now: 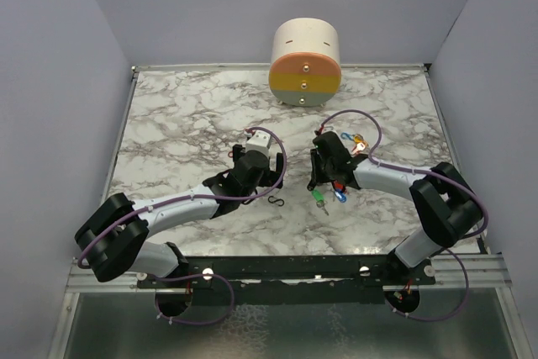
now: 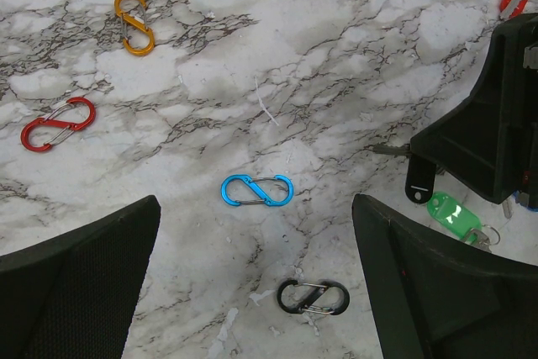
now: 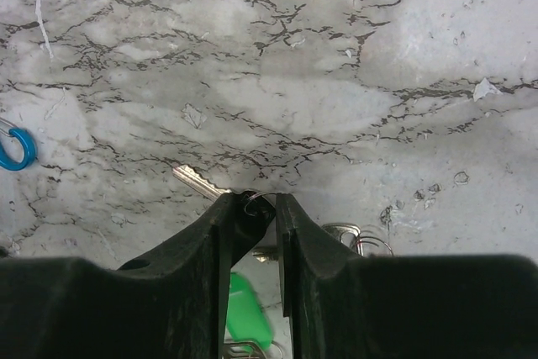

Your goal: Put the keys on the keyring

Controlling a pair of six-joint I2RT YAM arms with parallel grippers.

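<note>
My right gripper (image 3: 253, 205) is closing on a black-headed key (image 2: 418, 184); its metal blade (image 3: 197, 181) sticks out to the left just above the marble. A thin wire keyring (image 3: 262, 197) shows at the fingertips. A green key (image 3: 247, 313) lies under that gripper, and also shows in the top view (image 1: 319, 197) beside a blue key (image 1: 340, 197). My left gripper (image 2: 256, 218) is open and empty, hovering over a blue S-clip (image 2: 257, 191) and a black S-clip (image 2: 313, 298). In the top view the right gripper (image 1: 324, 176) and left gripper (image 1: 255, 181) face each other mid-table.
A red S-clip (image 2: 57, 124) and an orange S-clip (image 2: 134, 23) lie left of my left gripper. More coloured pieces (image 1: 358, 139) lie behind the right gripper. A round cream, orange and green container (image 1: 305, 63) stands at the back. Spare wire rings (image 3: 357, 237) lie by the right fingers.
</note>
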